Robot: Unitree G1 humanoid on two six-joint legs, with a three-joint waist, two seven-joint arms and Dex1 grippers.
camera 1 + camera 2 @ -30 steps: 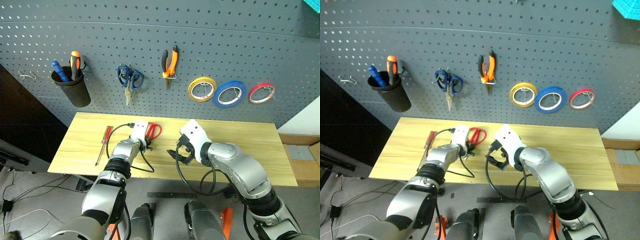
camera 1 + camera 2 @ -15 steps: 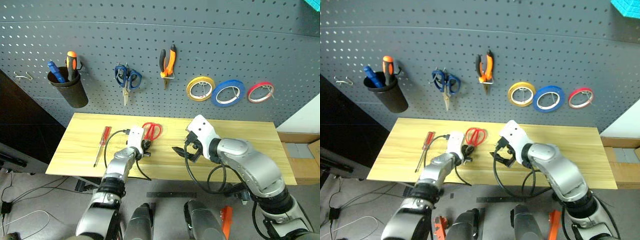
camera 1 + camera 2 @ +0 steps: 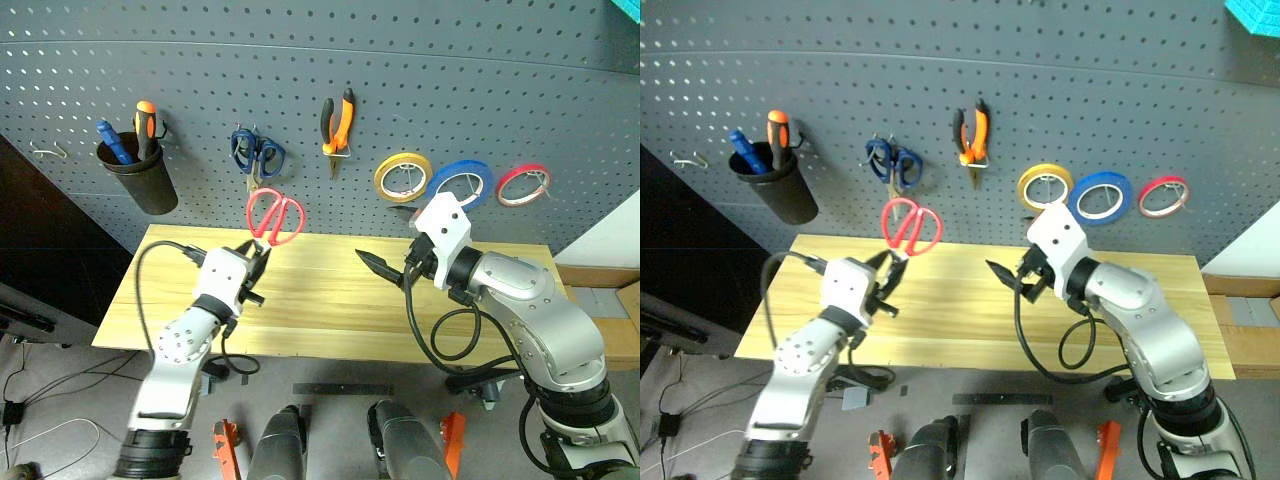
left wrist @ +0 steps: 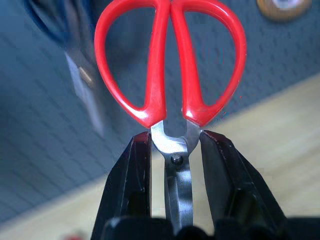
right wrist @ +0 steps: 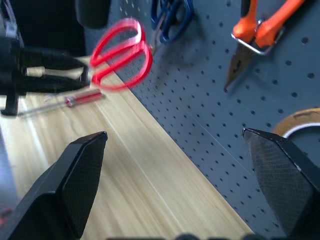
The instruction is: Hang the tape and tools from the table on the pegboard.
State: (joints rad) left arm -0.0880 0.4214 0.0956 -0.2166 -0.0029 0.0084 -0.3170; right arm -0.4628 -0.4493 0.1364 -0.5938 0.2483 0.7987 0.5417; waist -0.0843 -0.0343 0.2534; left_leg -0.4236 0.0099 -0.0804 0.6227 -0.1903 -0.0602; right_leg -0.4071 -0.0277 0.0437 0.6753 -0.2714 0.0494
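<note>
Left wrist view: the red-handled scissors [image 4: 170, 65] are clamped at the pivot between the two black fingers [image 4: 131, 185] of the left gripper [image 3: 252, 262], handles pointing away from the wrist toward the pegboard [image 3: 400, 90]. Left eye view: the scissors are held clear above the table [image 3: 330, 310], their red loops level with the lower edge of the pegboard, below the blue-handled scissors [image 3: 256, 155]. The right gripper [image 3: 388, 268] hangs over the middle of the table with its fingers spread wide and nothing between them. On the pegboard, left to right: a black cup [image 3: 140, 175] holding an orange-handled screwdriver [image 3: 147, 122], the blue-handled scissors, the orange-and-black pliers [image 3: 338, 125], a yellow tape roll [image 3: 403, 177], the blue tape [image 3: 460, 183] and a red tape roll [image 3: 524, 184]. Right wrist view: the red-handled screwdriver [image 5: 67, 102] lies flat on the table.
</note>
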